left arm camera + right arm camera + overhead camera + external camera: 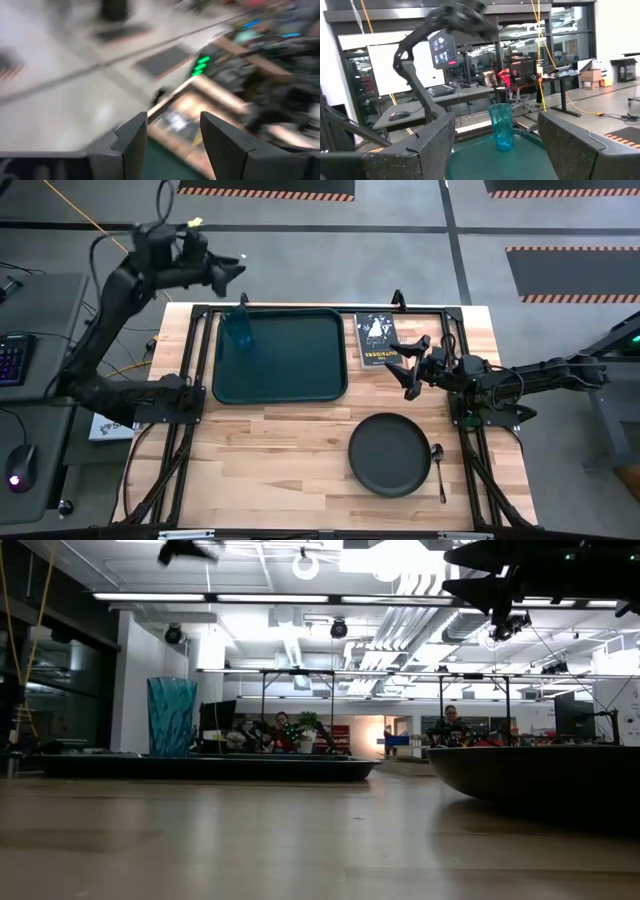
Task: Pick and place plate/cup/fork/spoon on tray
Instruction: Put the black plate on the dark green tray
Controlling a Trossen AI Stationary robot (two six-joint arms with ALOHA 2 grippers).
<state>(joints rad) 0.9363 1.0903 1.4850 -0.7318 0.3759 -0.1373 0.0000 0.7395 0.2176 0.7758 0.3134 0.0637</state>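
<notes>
Cup (pixel 238 328) already on the tray (pixel 300 380), upright in the far left corner, touching nothing else. Plate (pixel 389 454) still on the bare table, near the front on the right side, well apart from the tray. Spoon (pixel 440 465) just beside the plate, on its right, also on the wood. Fork not found in any view. A small black book (pixel 375 340) just beside the tray's right edge.

So, by judgement, one of four things placed; plate and spoon left to move, fork unknown.

Left gripper (pixel 232 273) raised high beyond the far edge of the table, above the cup's corner, holding nothing, jaws apart. Right gripper (pixel 412 364) well above the table between book and plate, pointing toward the tray, jaws wide apart and empty.

Probably next: the plate or the spoon, both nearer to the right arm
</notes>
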